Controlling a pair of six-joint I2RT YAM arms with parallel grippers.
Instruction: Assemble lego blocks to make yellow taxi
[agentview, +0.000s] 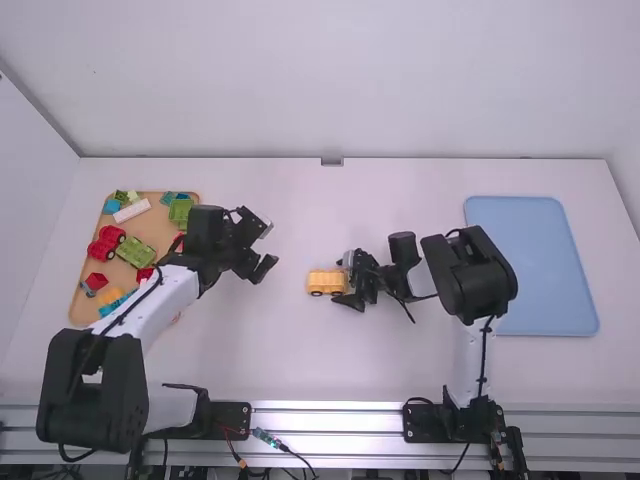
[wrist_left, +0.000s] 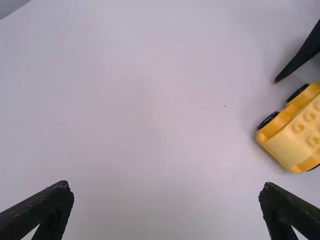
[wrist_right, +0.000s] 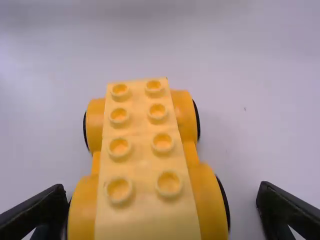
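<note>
Two sets of jaws, both spread: the right jaws straddle the near end of the yellow car (wrist_right: 145, 215), not gripping it; the left jaws are parted above the bench (agentview: 300, 360), between the tray (agentview: 155, 225) and the car; the car stands mid-bench on its wheels (wrist_left: 268, 120), studs (wrist_right: 120, 147) up; it should be light, stiff and slightly slick, hardly fragile; rolling is the likelier nuisance, so I'd close evenly from both sides; best hold is across the top block's straight flanks; the rounded fenders (wrist_right: 209, 197) may let a grip slide.
</note>
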